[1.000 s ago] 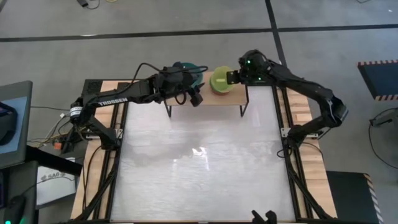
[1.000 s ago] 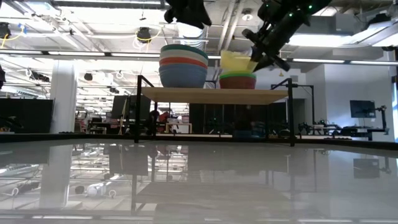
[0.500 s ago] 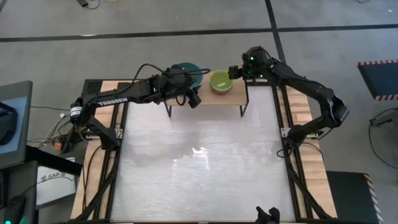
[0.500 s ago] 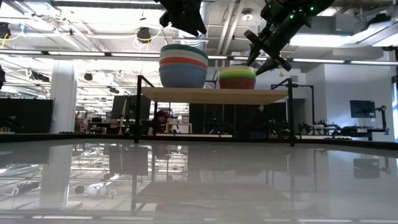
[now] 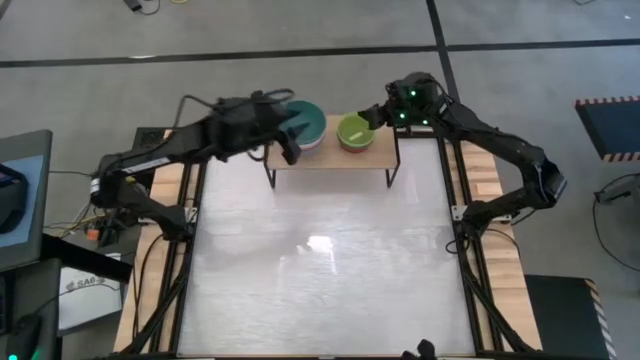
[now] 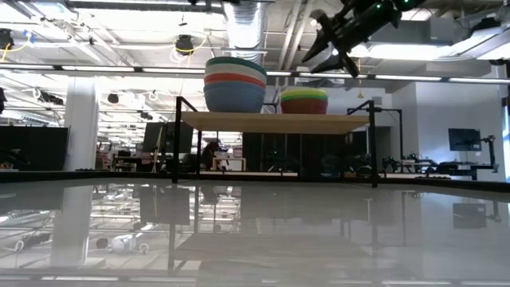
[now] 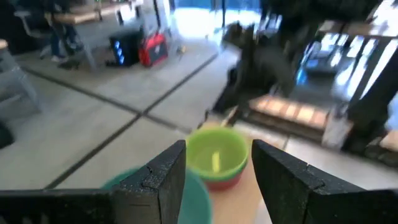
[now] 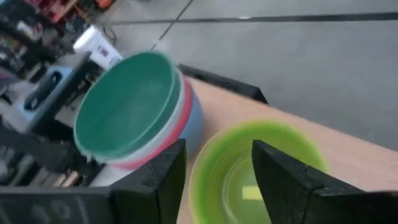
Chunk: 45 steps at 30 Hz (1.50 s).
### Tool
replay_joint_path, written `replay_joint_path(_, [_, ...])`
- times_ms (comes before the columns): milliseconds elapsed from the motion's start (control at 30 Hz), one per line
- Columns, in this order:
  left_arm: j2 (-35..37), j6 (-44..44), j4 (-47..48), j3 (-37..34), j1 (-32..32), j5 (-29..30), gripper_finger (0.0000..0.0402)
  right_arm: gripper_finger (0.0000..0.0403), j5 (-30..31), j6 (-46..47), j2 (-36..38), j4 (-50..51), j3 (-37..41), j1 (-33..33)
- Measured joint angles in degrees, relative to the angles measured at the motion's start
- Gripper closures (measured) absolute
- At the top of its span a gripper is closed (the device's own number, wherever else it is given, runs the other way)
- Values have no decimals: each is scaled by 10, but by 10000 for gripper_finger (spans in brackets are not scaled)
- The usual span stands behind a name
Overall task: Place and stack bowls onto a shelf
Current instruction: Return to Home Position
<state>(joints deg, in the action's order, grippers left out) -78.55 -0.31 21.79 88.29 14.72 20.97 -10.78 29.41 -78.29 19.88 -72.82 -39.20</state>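
On the shelf [image 5: 330, 160] [image 6: 271, 120], at the table's far edge, stand two stacks of bowls. The larger stack [image 6: 235, 84] has a dark teal bowl [image 5: 306, 122] on top. The smaller stack [image 6: 304, 100] shows a lime green bowl [image 5: 354, 131] from above. My right gripper [image 5: 372, 118] [image 6: 315, 44] hangs open above and to the right of the small stack, touching nothing. My left gripper [image 5: 290, 148] hangs open above the shelf's left front part, beside the large stack. In the left wrist view the green bowl [image 7: 216, 157] shows farther off, between the fingers.
The white table top [image 5: 320, 260] in front of the shelf holds nothing else. The shelf stands on thin black legs [image 6: 178, 139]. Wooden side rails [image 5: 490, 200] run along the table's left and right edges.
My right gripper has opened and let go of the small bowl it held tilted over the small stack. The bowl now sits level on that stack, and the gripper has risen. My left gripper has moved up and toward the table's left edge.
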Motion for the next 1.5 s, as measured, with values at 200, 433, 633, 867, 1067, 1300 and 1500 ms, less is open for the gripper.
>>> replay_joint_path(200, [81,-4,-9,-23,-31,53,232,257,29,-38,-17,40,0,51])
replay_joint_path(433, [186,-30,-61,-167,-80,113,232,321,32,-42,-3,-4,46,89])
replay_joint_path(633, [246,-101,-189,-316,-103,23,232,349,-41,-41,62,-104,112,118])
replay_joint_path(867, [262,-126,-279,-440,-126,-122,259,386,-41,-31,192,-284,285,193])
replay_joint_path(1067, [343,-112,-375,-548,-158,-94,350,384,-16,-19,303,-448,395,272])
replay_joint_path(1300, [413,40,-406,-595,-101,-208,396,371,26,-212,369,-208,405,338])
replay_joint_path(1500, [414,96,-397,-595,-104,-298,401,386,23,-321,418,-258,432,373])
